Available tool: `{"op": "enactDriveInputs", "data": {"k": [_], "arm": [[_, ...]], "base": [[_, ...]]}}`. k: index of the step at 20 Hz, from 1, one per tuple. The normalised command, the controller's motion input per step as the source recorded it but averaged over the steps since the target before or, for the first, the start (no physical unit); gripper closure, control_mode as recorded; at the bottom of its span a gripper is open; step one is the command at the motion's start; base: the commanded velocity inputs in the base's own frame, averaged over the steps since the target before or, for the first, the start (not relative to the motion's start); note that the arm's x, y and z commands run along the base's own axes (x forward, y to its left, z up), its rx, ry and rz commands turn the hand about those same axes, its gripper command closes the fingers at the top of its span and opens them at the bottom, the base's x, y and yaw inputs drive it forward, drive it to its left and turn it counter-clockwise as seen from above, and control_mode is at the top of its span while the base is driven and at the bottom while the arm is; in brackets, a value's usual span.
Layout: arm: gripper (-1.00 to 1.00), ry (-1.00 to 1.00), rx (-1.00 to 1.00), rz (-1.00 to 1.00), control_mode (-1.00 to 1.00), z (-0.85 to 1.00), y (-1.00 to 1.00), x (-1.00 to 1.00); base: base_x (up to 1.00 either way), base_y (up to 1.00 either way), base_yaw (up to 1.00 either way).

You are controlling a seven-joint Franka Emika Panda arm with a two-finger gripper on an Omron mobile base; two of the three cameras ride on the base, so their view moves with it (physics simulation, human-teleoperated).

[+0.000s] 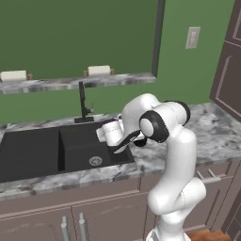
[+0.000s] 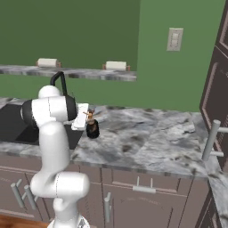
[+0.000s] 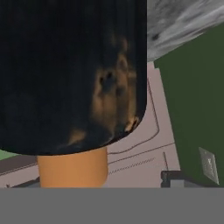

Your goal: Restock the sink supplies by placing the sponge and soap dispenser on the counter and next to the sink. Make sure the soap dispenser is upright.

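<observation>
Closest to the camera base, brown-mauve cabinet fronts (image 1: 94, 212) with metal bar handles are running beneath the grey-and-white marbled stone counter (image 2: 147, 138). Set into that counter, one matte black rectangular double-basin sink (image 1: 47, 150) is lying with a round drain in its right basin and one slim black faucet (image 1: 83, 103) standing at its back edge.

Just right of the sink, the two-finger gripper (image 2: 89, 116) is hanging at the sink's right rim with one small soap dispenser (image 2: 92, 127), a bottle with an orange upper part and dark rounded lower body, at its fingers. In the right base view the bottle is standing roughly upright with its dark base low over the counter beside the sink; whether it is touching the stone I cannot tell. In the hand view the dark body (image 3: 70, 74) is crowding the lens, with the orange part below it. The fingers are hidden, so I cannot tell whether they are clamped on the bottle or apart.

Beyond the sink, a marbled ledge (image 1: 70, 82) is crossing the green wall, carrying two pale rolls (image 1: 99, 70) on wooden holders. One white switch plate (image 2: 174, 39) is sitting on the wall, right of the sink.
</observation>
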Motion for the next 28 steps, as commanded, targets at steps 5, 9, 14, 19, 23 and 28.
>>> {"op": "enactDriveInputs", "data": {"k": [5,9,14,19,23,28], "arm": [[-1.00,0.00,0.00,0.00,-1.00,0.00,0.04,0.00],[-1.00,0.00,0.00,0.00,-1.00,0.00,0.10,0.00],[-1.00,0.00,0.00,0.00,-1.00,0.00,0.18,0.00],[-1.00,0.00,0.00,0.00,-1.00,-0.12,0.15,0.10],[-1.00,0.00,0.00,0.00,-1.00,-0.01,0.00,0.01],[-1.00,0.00,0.00,0.00,-1.00,0.01,0.09,0.00]], "base": [[0.00,0.00,0.00],[0.00,0.00,0.00],[0.00,0.00,0.00],[0.00,0.00,0.00],[0.00,0.00,0.00],[0.00,0.00,0.00]]}}
